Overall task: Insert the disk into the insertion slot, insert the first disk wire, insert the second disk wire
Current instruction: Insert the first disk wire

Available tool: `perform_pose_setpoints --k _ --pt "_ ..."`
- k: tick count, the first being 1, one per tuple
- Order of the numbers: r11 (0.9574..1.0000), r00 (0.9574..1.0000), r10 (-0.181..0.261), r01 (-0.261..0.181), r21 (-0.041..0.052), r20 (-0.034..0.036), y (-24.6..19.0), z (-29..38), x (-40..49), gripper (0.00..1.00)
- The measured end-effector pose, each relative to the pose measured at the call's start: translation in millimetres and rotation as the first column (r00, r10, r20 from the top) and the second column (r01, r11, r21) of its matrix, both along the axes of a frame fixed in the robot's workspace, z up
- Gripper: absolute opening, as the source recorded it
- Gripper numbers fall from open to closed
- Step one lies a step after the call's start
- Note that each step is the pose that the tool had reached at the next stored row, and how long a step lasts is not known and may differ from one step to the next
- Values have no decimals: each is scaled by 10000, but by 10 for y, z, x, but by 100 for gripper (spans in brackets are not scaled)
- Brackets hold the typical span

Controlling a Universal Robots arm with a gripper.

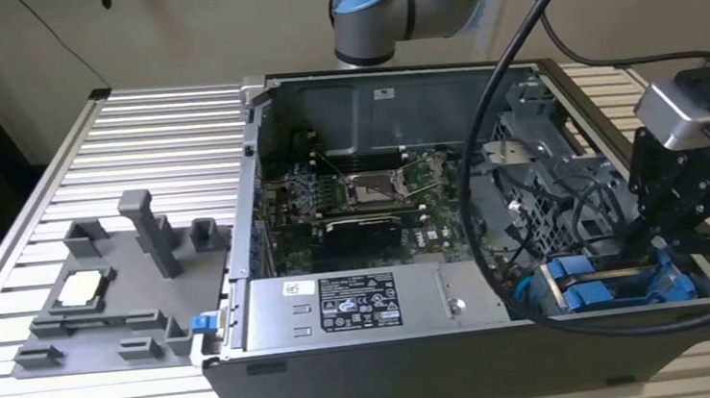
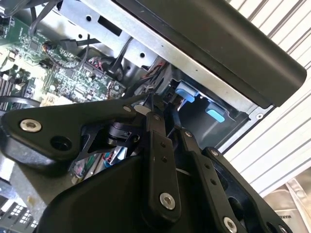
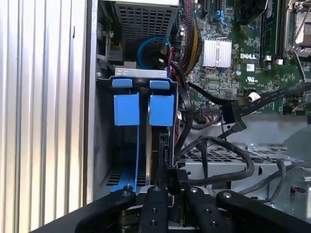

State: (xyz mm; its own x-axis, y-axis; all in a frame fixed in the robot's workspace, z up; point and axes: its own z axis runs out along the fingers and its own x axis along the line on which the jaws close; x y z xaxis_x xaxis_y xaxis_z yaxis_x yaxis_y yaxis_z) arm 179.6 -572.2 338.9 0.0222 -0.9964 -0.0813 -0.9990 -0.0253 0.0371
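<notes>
Gripper [image 3: 171, 188] jaws clenched on black wire plug [image 3: 171, 175], held vs. the disk's [image 3: 161, 109] rear edge, prob. to mate w/ its port. Disk sits seated in the insertion slot [image 3: 103, 145], 4 o'clock of PC case [image 1: 473, 367] in exterior view.

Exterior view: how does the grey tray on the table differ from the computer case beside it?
The tray is low, light grey plastic with upright posts; the computer case is a much bigger dark box. The tray holds one small square chip; the case, lying open, is packed with circuit boards and wires. The gripper reaches into the case, apart from the tray, shut on a black plug. Both rest on the slatted metal table.
</notes>
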Motion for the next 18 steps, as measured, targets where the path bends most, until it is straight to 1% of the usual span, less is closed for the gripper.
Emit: perform_pose_setpoints --k 8,13,18 --pt "9998 9998 -216 216 0 0 -7 -7 -1 19" --pt "9995 9995 -311 311 -1 0 -7 -33 -1 19" --pt "9995 9995 -315 315 -5 0 -9 -54 -1 19"
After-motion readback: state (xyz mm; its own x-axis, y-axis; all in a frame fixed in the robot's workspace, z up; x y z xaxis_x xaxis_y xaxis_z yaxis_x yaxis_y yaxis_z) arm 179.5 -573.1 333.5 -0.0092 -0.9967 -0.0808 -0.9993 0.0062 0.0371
